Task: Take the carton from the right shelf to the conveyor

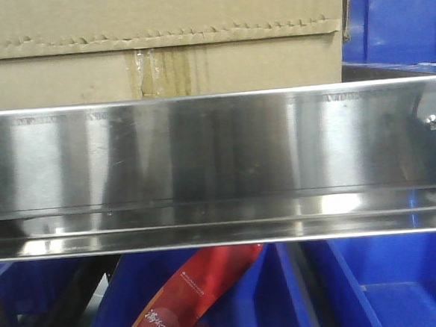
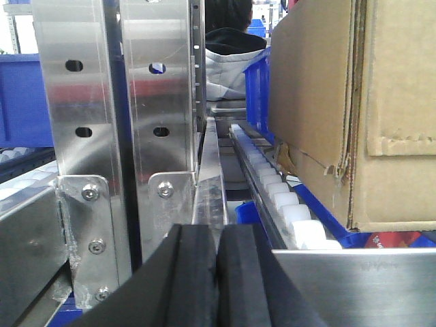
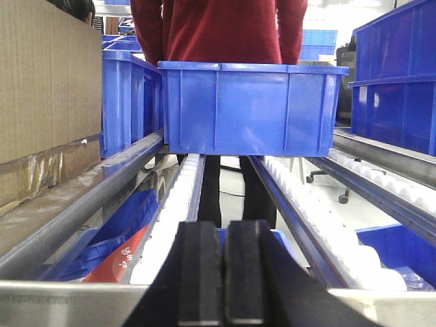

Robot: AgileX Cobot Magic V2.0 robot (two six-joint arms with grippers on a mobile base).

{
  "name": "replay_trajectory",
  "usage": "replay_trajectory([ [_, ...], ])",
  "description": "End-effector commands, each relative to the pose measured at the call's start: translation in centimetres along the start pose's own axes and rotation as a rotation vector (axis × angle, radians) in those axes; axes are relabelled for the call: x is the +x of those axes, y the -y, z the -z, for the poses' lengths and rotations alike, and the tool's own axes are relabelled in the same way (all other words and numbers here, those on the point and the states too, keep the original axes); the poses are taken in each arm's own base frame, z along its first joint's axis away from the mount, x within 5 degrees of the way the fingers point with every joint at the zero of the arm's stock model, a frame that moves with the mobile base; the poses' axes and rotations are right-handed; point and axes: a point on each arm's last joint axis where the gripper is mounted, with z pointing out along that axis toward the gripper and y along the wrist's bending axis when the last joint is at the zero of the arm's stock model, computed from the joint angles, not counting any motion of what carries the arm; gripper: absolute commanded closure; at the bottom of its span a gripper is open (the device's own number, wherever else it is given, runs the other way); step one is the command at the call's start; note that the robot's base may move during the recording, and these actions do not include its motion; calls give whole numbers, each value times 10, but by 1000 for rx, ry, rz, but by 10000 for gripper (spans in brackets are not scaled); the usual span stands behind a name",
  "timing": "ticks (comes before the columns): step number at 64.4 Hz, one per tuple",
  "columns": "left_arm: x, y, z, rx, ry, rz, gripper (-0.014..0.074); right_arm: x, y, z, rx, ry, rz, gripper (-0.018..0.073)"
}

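At the bottom centre of the left wrist view, left jaws pressed together, black pads [image 2: 194, 272] flat against each other. Just beyond and to the right of them, the brushed stainless front rail [image 2: 361, 286] of the right shelf [image 2: 225, 177]. Ahead of the jaws, running away, a track of white rollers [image 2: 279, 197]. Right of the jaws and above that rail, the carton [image 2: 320, 102], brown corrugated, well apart from the pads. Left of the jaws, bolted perforated steel uprights [image 2: 78, 102]; farther ahead, someone in a grey hoodie [image 2: 228, 61].

On the other arm, right jaws pressed together too, right pads [image 3: 201, 272] touching along one seam. Directly past them, the same rail crossing the lower edge. Left of these jaws, the carton's side, taped low down, not touched. Straight ahead, resting on two roller tracks [image 3: 177, 211], a blue plastic bin [image 3: 252, 109], with a person in a red sweater [image 3: 218, 30] standing behind it. Off to the right, stacked blue bins [image 3: 398, 82]. Below left, under the rollers, a red packet [image 3: 119, 262] in a lower bin.

From the front view, carton sitting behind and above the rail, yellowed tape strip [image 1: 152, 71] at its seam, small screw [image 1: 433, 121] near the rail's right end.
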Motion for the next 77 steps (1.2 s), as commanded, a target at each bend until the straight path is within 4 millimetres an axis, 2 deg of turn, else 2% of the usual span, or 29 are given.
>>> replay_trajectory([
  [1, -3, 0, 0, 0, 27, 1, 582, -2, 0, 0, 7, 27, 10, 634],
  [35, -4, 0, 0, 0, 33, 1, 582, -4, 1, 0, 9, 46, 10, 634],
  [54, -9, 0, 1, 1, 89, 1, 582, -10, 1, 1, 17, 113, 10, 634],
  [61, -16, 0, 2, 1, 170, 1, 582, -11, 1, 1, 18, 117, 1, 634],
  [67, -22, 0, 3, 1, 232, 1, 582, -32, 0, 4, 9, 128, 1, 634],
  [73, -44, -1, 7, -2, 276, 1, 582, -61, -1, 12, -10, 109, 3, 634],
  [77, -66, -2, 12, -6, 294, -2, 582, -81, -3, 19, -21, 104, 5, 634],
])
